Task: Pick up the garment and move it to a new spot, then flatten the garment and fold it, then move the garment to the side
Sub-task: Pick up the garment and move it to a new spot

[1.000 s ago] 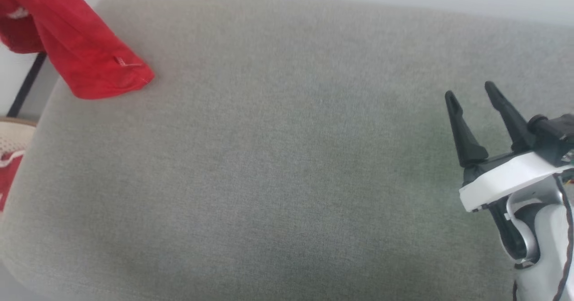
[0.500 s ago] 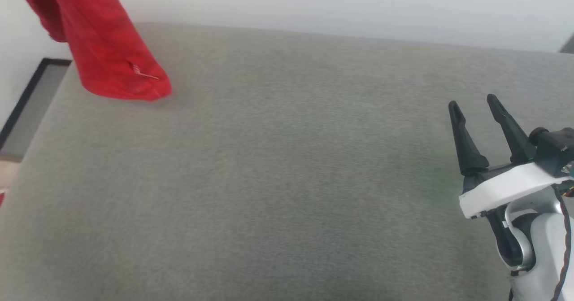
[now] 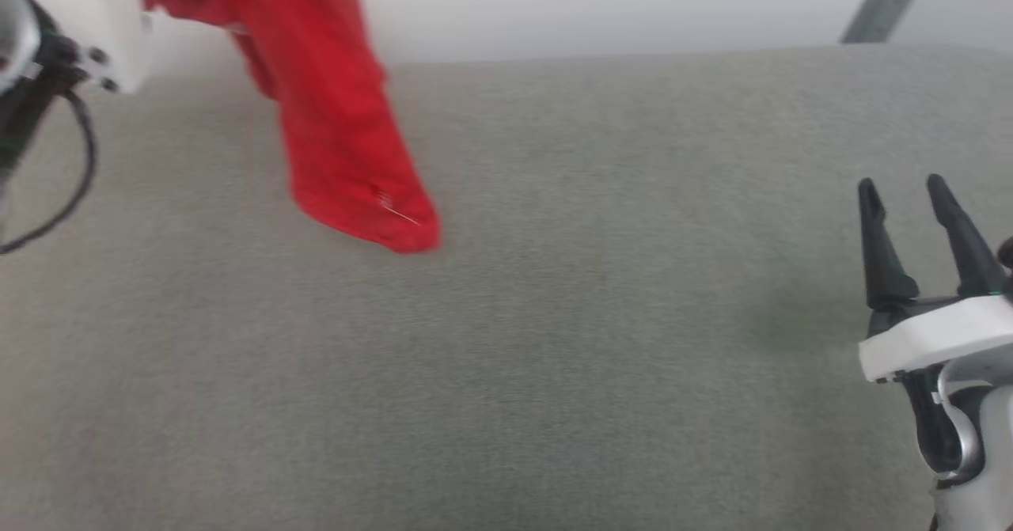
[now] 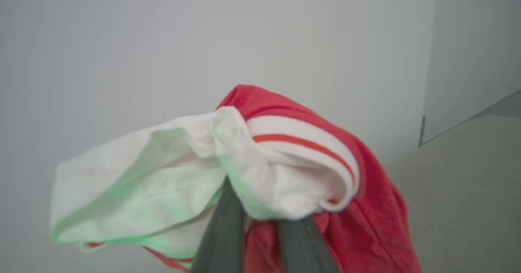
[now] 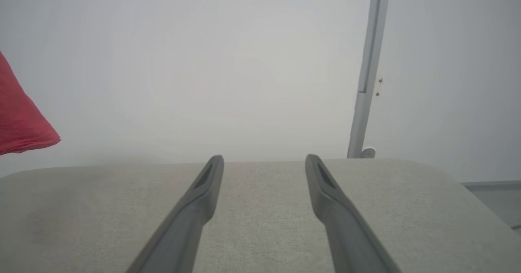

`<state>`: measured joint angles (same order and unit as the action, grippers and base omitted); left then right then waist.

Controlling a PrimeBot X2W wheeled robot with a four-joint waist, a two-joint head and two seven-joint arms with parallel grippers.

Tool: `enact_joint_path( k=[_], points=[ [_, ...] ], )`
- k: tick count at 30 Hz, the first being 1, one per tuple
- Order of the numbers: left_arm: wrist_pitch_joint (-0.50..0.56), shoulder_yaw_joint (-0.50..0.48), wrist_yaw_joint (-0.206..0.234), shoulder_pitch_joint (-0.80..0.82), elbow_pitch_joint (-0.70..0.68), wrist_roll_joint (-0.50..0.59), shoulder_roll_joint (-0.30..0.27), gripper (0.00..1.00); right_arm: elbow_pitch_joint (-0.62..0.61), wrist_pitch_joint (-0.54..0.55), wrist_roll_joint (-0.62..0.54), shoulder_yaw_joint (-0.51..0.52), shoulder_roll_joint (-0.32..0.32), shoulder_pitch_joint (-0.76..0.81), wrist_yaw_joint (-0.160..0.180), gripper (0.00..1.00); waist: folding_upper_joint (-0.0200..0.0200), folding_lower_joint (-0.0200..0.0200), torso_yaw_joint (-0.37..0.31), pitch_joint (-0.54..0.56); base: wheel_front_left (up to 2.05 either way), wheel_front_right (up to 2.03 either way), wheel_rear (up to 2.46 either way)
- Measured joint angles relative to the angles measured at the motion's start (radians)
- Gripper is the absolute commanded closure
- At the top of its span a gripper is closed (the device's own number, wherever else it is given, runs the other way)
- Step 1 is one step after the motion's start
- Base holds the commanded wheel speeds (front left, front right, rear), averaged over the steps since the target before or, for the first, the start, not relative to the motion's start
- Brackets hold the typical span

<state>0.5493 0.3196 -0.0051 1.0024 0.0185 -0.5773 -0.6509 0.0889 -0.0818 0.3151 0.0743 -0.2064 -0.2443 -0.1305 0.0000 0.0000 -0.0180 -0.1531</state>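
Garment (image 3: 332,119) hangs from my left pincer (image 4: 260,228), up over the far left part of the worktop (image 3: 554,373). The red body drapes down in a bunch. Its lowest corner is either on the worktop or just above it; too blurred, I can't tell which. A small tag (image 3: 392,206) shows near that corner.

In the left wrist view the two dark fingers (image 4: 222,232) are nearly together, clamped on bunched fabric. The white sleeve (image 4: 142,183) and striped trim (image 4: 301,136) are folded over the tips, with red cloth spilling beside them. The fingertips are buried in the fabric.

In the head view the white left arm housing (image 3: 87,9) and a black cable (image 3: 79,175) loop sit over the worktop's far left edge.

My right pincer (image 3: 902,187) is spread wide with nothing in it. It sits over the worktop's near right part, fingers pointing toward the far edge, well apart from the garment. The right wrist view has bare grey worktop between the fingers and a red bit of garment at the left edge.

There's a pale wall (image 5: 203,61) behind the worktop and a grey post (image 5: 368,69) past its far right corner.
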Motion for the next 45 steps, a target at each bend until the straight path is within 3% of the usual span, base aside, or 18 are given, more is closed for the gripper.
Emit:
enact_joint_path(
  k=[9, 16, 24, 37, 38, 40, 41, 42, 43, 45],
  points=[
    [0.096, 0.076, 0.065, -0.075, -0.155, -0.030, 0.072, 1.00, 0.022, -0.027, -0.007, 0.042, 0.025, 0.013, 0.000, 0.00, 0.0000, 0.0000, -0.080, -0.033, 0.00, 0.00, 0.00],
    [0.165, 0.169, 0.100, -0.227, -0.155, -0.051, 0.115, 1.00, 0.057, -0.046, -0.009, 0.024, 0.047, 0.015, 0.000, 0.00, 0.0000, 0.0000, -0.101, -0.045, 0.00, 0.00, 0.00],
    [0.207, 0.264, 0.110, -0.378, -0.023, -0.067, 0.136, 1.00, 0.091, -0.060, -0.009, -0.017, 0.055, 0.008, 0.000, 0.00, 0.0000, 0.0000, -0.109, -0.052, 0.00, 0.00, 0.00],
    [0.150, 0.319, 0.073, -0.464, 0.300, -0.108, 0.212, 1.00, 0.138, -0.084, 0.002, -0.058, 0.051, -0.008, 0.000, 0.00, 0.0001, 0.0000, -0.111, -0.055, 0.00, 0.00, 0.00],
    [0.143, 0.319, 0.068, -0.461, 0.318, -0.110, 0.219, 0.92, 0.140, -0.084, 0.002, -0.061, 0.051, -0.010, 0.000, 0.00, 0.0000, 0.0000, -0.110, -0.054, 0.00, 0.00, 0.00],
    [0.126, 0.318, 0.056, -0.452, 0.351, -0.113, 0.228, 0.64, 0.145, -0.085, 0.002, -0.065, 0.049, -0.014, 0.000, 0.00, 0.0000, 0.0000, -0.109, -0.050, 0.00, 0.00, 0.00],
    [0.119, 0.316, 0.052, -0.449, 0.365, -0.119, 0.235, 0.64, 0.147, -0.085, 0.002, -0.067, 0.048, -0.015, 0.000, 0.00, 0.0000, 0.0000, -0.108, -0.048, 0.00, 0.00, 0.00],
    [0.110, 0.313, 0.044, -0.446, 0.375, -0.121, 0.241, 0.51, 0.149, -0.085, 0.002, -0.067, 0.047, -0.015, 0.000, 0.00, 0.0000, 0.0000, -0.107, -0.044, 0.00, 0.00, 0.00],
    [0.101, 0.312, 0.039, -0.444, 0.382, -0.122, 0.243, 0.00, 0.150, -0.085, 0.002, -0.067, 0.046, -0.015, 0.000, 0.00, 0.0000, 0.0000, -0.105, -0.040, 0.00, 0.00, 0.00],
    [0.089, 0.308, 0.028, -0.442, 0.395, -0.133, 0.249, 0.00, 0.153, -0.085, 0.002, -0.064, 0.042, -0.015, 0.000, 0.00, 0.0000, 0.0000, -0.101, -0.030, 0.00, 0.00, 0.00]
  ],
)
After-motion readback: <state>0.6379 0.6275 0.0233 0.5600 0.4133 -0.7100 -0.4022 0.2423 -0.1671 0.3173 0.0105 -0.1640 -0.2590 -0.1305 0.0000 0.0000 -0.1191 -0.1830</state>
